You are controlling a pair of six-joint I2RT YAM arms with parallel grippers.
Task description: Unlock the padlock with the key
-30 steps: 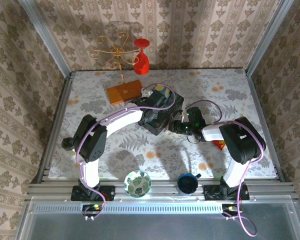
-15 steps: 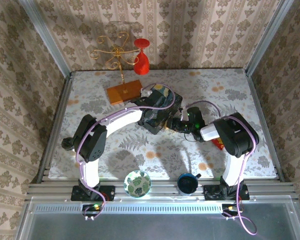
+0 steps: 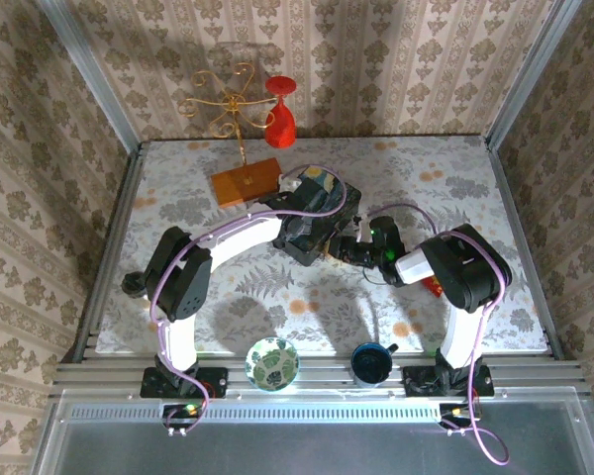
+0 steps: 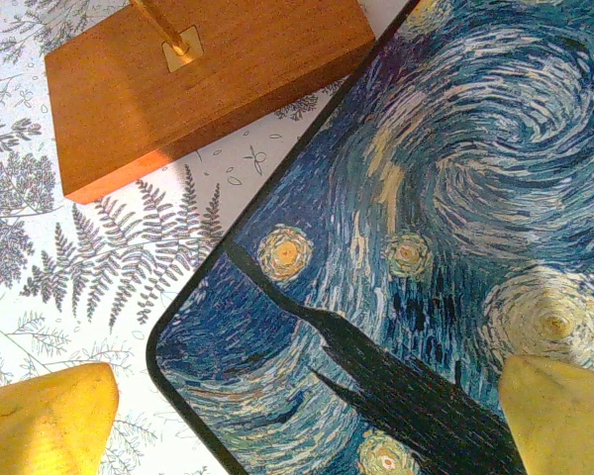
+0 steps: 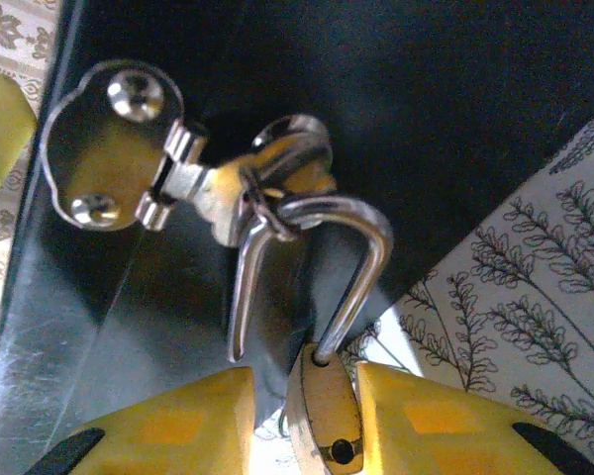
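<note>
Hanging from the hasp, the padlock sits between right claw fingers, grip unclear; left claw gaping.

Robot lab cell dressed up as a home. Giveaways: metal frame rail with left arm and right arm bolted on, wallpaper panels, floral tablecloth. Household props around the painted box: red glass and gold wire stand behind it, bowl and mug in front.

high rear overview; two wrist close-ups on the same blue box
</note>
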